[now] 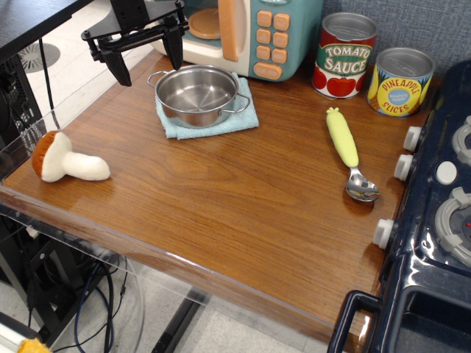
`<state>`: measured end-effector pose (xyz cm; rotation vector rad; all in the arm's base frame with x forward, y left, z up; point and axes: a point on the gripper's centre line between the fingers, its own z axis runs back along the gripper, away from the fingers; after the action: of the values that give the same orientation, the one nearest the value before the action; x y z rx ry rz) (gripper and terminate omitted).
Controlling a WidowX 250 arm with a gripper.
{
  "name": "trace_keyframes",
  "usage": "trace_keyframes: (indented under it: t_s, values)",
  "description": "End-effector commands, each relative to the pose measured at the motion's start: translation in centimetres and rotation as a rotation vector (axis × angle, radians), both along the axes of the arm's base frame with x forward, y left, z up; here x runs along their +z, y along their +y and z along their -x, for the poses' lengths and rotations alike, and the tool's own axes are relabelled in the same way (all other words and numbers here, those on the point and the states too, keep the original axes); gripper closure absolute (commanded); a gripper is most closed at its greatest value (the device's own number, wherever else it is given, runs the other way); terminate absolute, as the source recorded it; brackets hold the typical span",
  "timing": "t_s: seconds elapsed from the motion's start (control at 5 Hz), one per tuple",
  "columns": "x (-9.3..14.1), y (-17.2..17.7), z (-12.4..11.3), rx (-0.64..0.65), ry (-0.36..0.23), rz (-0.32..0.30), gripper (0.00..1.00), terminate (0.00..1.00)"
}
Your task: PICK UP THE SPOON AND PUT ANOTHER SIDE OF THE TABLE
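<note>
Gripper [145, 60]: black, two-fingered, at the far left of the counter [221, 206]; fingers spread apart, nothing between them; hangs above the wood just left of the pot, touching no object.

Pot [197, 94]: small steel pot with two side handles, nothing inside; stands on a folded light-blue cloth [243, 118], just beside the gripper's right-hand finger.

Toy microwave [250, 33]: teal and cream with orange buttons, against the back wall directly behind the pot.

Tomato sauce can [346, 55]: upright, right of the microwave at the back edge.

Pineapple slices can [400, 81]: upright, yellow and blue label, just right of the tomato sauce can.

Spoon [347, 151]: lime-green corn-shaped handle pointing toward the back, shiny metal bowl toward the front; lies flat on the right part of the counter, well apart from the gripper, near the stove's knobs and in front of the cans.

Toy stove [434, 220]: dark blue with white knobs, along the right edge of the counter.

Plush mushroom [66, 160]: brown cap, white stem, lying on its side at the left edge of the counter, in front of the gripper.

Counter: reddish-brown wood grain, clear acrylic border.
</note>
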<state>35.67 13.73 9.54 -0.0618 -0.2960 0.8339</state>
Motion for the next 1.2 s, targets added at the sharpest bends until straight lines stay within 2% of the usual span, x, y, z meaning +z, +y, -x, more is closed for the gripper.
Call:
trace_keyframes:
  t_s: [0.0,0.2,0.4,0.6,0.8,1.0]
  values:
    - [0.0,0.0,0.0,0.000,0.000,0.000,0.00,0.00]
    - [0.9,-3.1,0.1,-0.056,-0.017,0.012,0.00,0.00]
    - [1.5,-5.6,0.0,-0.099,0.002,0.007,0.00,0.00]
    - [2.7,-8.7,-0.4,-0.133,-0.049,0.041,0.00,0.00]
    - [2.4,-12.8,-2.0,-0.184,-0.047,0.127,0.00,0.00]
    - [2.0,-16.0,-3.6,-0.166,-0.042,0.162,0.00,0.00]
